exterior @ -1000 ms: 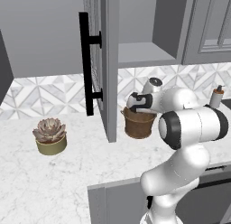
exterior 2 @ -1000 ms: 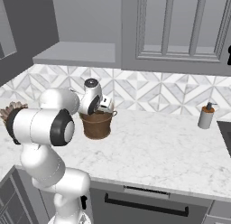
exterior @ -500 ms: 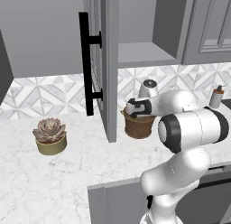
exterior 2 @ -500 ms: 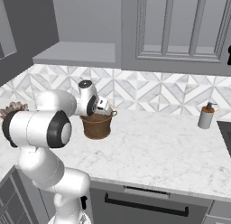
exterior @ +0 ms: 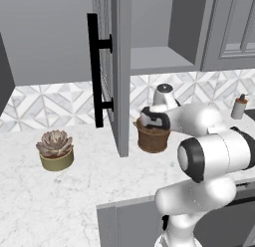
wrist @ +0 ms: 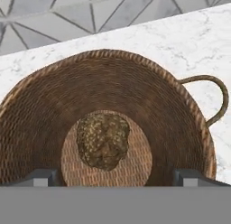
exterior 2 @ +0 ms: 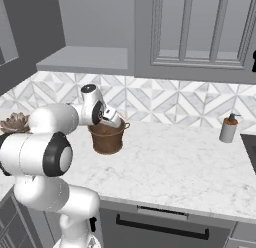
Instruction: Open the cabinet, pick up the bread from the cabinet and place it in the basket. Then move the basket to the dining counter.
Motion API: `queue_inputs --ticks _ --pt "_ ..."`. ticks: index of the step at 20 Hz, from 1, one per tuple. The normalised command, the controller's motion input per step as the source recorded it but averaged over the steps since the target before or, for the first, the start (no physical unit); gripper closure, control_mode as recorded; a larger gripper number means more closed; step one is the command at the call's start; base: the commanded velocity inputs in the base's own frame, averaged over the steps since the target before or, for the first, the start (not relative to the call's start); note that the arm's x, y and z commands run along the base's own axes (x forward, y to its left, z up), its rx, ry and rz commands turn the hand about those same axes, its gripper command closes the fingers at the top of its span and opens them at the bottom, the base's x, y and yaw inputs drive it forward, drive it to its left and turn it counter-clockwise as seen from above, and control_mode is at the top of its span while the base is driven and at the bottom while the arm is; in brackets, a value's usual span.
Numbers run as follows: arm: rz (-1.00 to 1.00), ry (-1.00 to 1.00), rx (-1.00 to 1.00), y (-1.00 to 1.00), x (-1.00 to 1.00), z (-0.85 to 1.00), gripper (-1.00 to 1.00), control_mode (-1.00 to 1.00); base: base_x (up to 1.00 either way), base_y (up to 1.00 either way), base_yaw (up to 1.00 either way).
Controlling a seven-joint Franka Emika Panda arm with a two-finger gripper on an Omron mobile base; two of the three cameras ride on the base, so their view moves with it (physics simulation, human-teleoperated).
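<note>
The brown basket (exterior: 152, 139) (exterior 2: 107, 140) stands on the marble worktop, just right of the cabinet's open door (exterior: 115, 66) with its black bar handle (exterior: 93, 71). On the basket's floor lies the bread (wrist: 103, 139), a small brown lump with nothing touching it. My gripper (exterior: 149, 123) (exterior 2: 113, 124) (wrist: 115, 177) hovers at the basket's mouth, pointing down into it. It is open, with its fingertips (wrist: 41, 177) wide apart on either side of the bread and well above it. The dining counter is out of view.
An olive pot with a pink succulent (exterior: 56, 151) sits on the worktop left of the open door. A soap dispenser (exterior: 239, 107) (exterior 2: 229, 129) stands by the backsplash at the far right. The open cabinet's shelf (exterior: 159, 59) lies above the basket.
The hand has sunk a little and shifted slightly left over the basket. The jaws have stayed wide open, and the basket and bread have not moved.
</note>
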Motion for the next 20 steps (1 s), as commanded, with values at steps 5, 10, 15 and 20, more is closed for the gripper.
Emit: queue_inputs --ticks 5,10,15,20 --pt "-0.24 -0.01 0.23 -0.37 -0.45 0.21 -1.00 -1.00 0.00 0.00 0.00" --pt "-0.17 -0.01 0.29 -0.22 -0.39 0.10 -1.00 -1.00 0.00 0.00 0.00" --pt "-0.01 0.07 0.17 -0.05 -0.03 -0.07 -1.00 -1.00 0.00 0.00 0.00" --pt "0.02 0.07 0.00 0.00 0.30 -0.11 -1.00 -1.00 0.00 0.00 0.00"
